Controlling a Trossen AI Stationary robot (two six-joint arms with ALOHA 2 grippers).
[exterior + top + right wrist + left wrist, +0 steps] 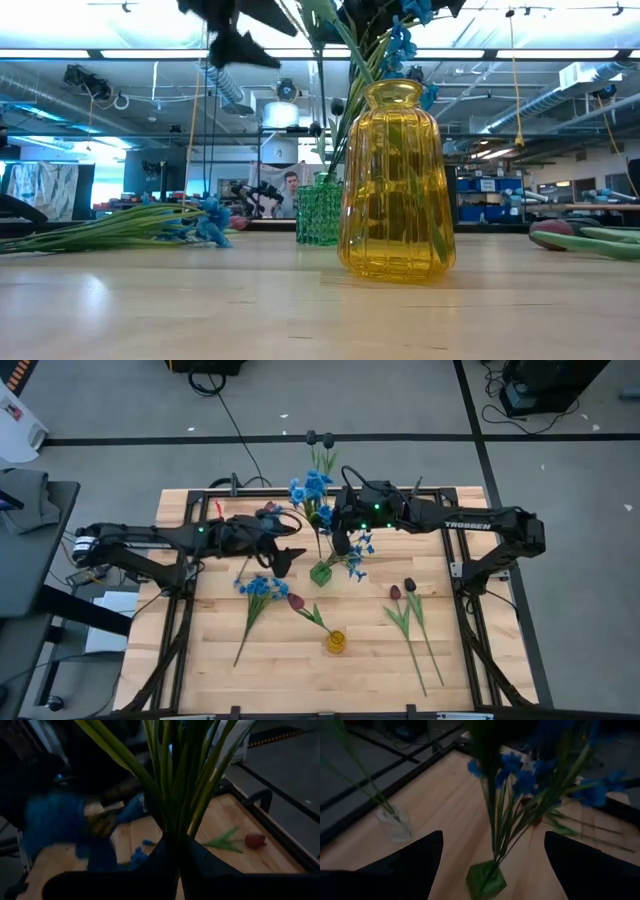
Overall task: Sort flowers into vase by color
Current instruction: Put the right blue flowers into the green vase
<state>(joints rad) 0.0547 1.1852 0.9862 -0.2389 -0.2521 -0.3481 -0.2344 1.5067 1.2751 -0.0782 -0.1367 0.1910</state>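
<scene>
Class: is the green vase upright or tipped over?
Upright. The green vase stands on its base on the table, flower stems rising from its mouth.

- High view is evenly lit, with soft shadows under the arms on the wooden table (300,670).
- Low view: bright ceiling strip lights (180,53), sheen on the yellow vase (395,185).
- Both wrist views are dim and blurred; detail there is perhaps unreliable.
</scene>
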